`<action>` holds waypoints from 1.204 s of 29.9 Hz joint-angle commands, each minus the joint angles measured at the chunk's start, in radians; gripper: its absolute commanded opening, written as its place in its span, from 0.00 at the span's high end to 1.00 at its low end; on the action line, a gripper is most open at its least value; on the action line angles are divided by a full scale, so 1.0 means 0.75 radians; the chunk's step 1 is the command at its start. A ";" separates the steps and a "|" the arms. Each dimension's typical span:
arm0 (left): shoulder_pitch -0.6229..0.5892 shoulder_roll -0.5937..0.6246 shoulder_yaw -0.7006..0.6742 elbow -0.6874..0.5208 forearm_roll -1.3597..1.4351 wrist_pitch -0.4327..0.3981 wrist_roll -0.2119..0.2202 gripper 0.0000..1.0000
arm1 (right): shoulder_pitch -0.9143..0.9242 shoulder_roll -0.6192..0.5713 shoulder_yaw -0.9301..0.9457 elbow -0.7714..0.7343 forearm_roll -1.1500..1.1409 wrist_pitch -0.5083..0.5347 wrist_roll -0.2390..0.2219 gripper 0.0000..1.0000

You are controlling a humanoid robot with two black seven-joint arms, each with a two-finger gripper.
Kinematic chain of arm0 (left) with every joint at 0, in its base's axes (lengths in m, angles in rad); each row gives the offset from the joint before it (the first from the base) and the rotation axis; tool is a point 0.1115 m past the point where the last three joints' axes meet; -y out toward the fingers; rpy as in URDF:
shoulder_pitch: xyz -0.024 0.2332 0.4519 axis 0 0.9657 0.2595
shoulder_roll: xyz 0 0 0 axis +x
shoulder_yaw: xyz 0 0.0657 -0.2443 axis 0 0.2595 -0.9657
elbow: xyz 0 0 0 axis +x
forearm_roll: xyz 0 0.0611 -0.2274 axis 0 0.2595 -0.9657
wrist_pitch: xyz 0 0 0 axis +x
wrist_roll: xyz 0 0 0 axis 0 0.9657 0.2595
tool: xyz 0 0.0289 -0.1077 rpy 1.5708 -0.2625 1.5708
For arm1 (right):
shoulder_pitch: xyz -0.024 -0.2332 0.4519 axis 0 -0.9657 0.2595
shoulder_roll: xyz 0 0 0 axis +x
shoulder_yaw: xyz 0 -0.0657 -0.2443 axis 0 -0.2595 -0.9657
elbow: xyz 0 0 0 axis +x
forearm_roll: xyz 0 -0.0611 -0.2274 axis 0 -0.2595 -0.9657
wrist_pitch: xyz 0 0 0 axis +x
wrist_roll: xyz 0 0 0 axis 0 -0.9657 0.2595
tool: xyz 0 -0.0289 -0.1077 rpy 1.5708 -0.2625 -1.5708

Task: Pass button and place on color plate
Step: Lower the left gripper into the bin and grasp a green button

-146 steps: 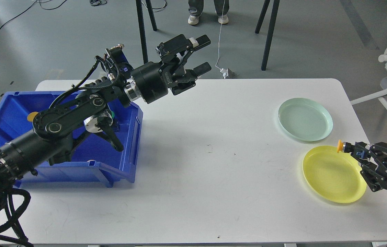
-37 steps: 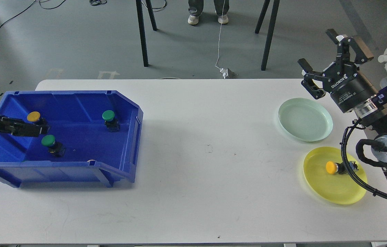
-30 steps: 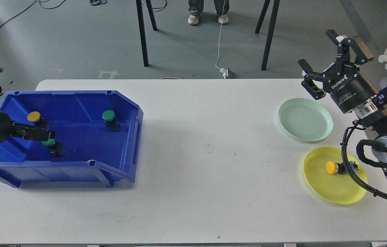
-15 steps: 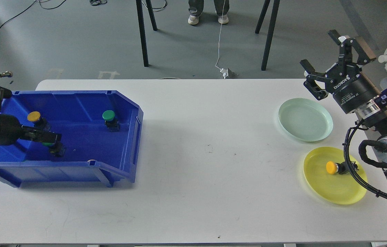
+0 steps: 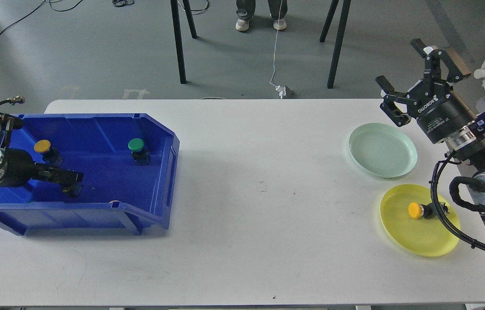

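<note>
White table (image 5: 242, 206): carried a blue bin (image 5: 96, 213) at its left end, and a pale green plate (image 5: 382, 150) with a yellow plate (image 5: 423, 241) just beside it at right.

The left arm comes in low from the left edge, its wrist pointing mostly down and tipped slightly right. The left end effector (image 5: 72, 177) is dark and seen edge-on, so its fingers cannot be told apart. The right arm rises from the right edge, forearm angled up and left. The right end effector (image 5: 401, 64) stands raised, fingers spread wide apart with nothing between them.
</note>
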 commanded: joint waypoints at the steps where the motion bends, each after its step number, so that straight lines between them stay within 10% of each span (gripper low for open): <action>1: 0.003 -0.032 0.003 0.033 0.002 0.000 0.000 0.06 | -0.002 0.002 0.000 0.000 0.000 0.000 0.000 0.02; 36: 0.050 -0.050 0.007 0.088 0.014 0.000 0.000 0.72 | -0.010 0.002 0.000 0.000 0.000 0.000 0.000 0.02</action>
